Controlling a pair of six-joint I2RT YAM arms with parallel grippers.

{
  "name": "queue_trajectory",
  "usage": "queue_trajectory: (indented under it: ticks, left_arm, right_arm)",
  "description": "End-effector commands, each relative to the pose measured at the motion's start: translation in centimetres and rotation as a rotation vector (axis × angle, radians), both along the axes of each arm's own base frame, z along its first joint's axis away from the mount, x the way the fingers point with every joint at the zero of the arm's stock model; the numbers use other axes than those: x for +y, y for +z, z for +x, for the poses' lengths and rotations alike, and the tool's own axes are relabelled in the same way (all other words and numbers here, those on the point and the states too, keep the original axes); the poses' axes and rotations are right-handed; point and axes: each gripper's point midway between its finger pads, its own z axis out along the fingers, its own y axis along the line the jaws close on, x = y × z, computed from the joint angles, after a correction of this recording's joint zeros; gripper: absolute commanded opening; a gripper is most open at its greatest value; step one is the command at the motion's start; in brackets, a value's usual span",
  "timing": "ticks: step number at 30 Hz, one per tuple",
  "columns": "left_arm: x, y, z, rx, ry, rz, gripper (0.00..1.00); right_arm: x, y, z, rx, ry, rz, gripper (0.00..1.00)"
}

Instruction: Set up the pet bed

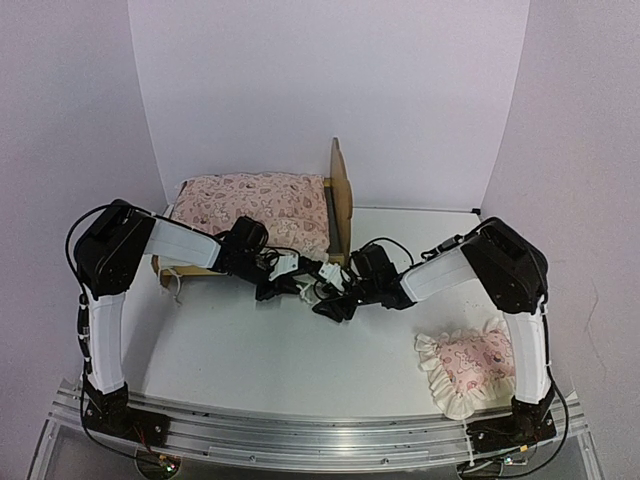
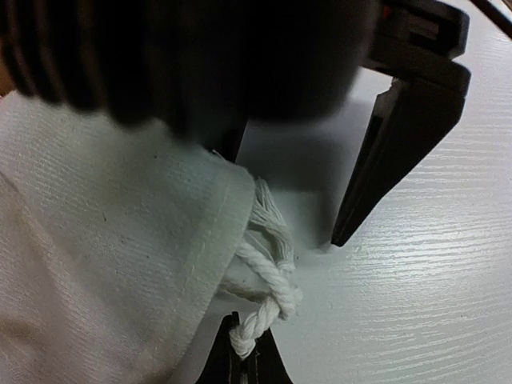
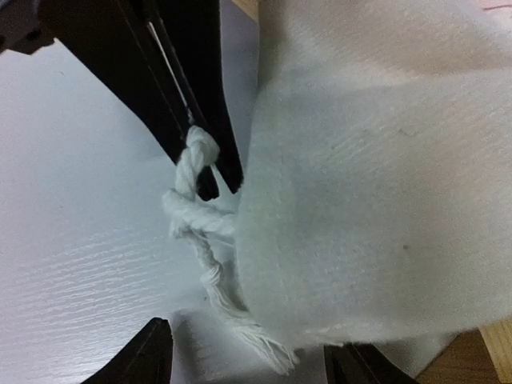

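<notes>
"Where's the pet bed point(image 1: 342, 195)?"
"Back left on the table point(image 1: 250, 350), its base hidden under the pink mattress point(image 1: 255, 205)."
"Jaws?"
"Left gripper point(image 2: 244, 368) pinches the white cord point(image 3: 192, 172). Right gripper point(image 3: 248, 336) gapes either side of the cloth point(image 3: 360, 200) corner, which is mostly cut off."

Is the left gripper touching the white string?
Touching. In the right wrist view the left gripper, jaws shut, pinches the string at its knot.
</notes>
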Motion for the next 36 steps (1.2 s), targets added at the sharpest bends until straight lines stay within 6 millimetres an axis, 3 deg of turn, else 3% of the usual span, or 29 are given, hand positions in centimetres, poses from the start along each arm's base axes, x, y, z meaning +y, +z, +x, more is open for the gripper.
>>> queue_trajectory:
  ticks: [1,6,14,21,28,36]
  left_arm:
    - [-0.8,3.1,1.3,-0.021,0.022,-0.051,0.00]
    - [-1.0,3.4,1.4,-0.006,0.032,-0.057,0.00]
    - [-0.5,4.6,3.0,0.049,0.102,-0.073,0.00]
    - [2.4,5.1,3.5,0.170,0.182,-0.005,0.00]
    - [7.2,3.2,4.3,0.163,0.262,0.105,0.00]
    - [10.1,1.1,4.6,0.089,0.283,0.200,0.00]
  right_arm:
    - [1.4,-0.8,0.6,-0.083,0.043,-0.034,0.63]
    - [1.5,-2.5,0.3,-0.097,0.048,-0.094,0.52]
    - [-0.6,-3.0,-0.9,-0.062,0.028,-0.194,0.01]
    - [-6.7,0.6,1.4,-0.051,-0.267,-0.269,0.00]
    - [-12.2,2.6,3.9,0.029,-0.536,-0.189,0.00]
    - [-14.3,3.2,6.8,0.114,-0.676,-0.084,0.00]
